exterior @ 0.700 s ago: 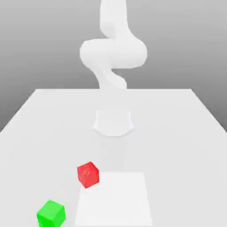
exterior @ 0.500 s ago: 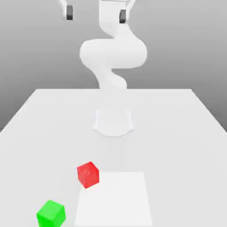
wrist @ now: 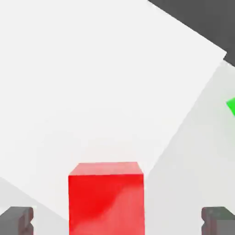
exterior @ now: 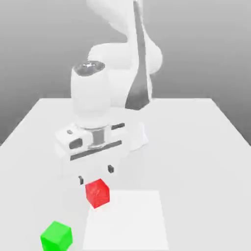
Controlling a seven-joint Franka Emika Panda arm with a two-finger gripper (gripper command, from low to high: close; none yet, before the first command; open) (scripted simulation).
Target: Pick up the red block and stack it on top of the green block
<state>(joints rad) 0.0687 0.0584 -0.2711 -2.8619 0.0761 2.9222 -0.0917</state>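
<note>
Bench (exterior: 196, 147): a plain white top, seen from its near edge to its far edge.
Red block (exterior: 97, 193): it lies on the bench, toward the near edge, touching the corner of a brighter white square patch (exterior: 127, 220).
Green block (exterior: 56, 236): it lies at the near edge, apart from the red block.
Robot base (exterior: 139, 139): it stands toward the far edge.

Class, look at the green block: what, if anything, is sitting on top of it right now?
Nothing rests on the green block; its top face is bare. The red block sits apart on the table. What lies beneath the green block is the white bench top.
</note>
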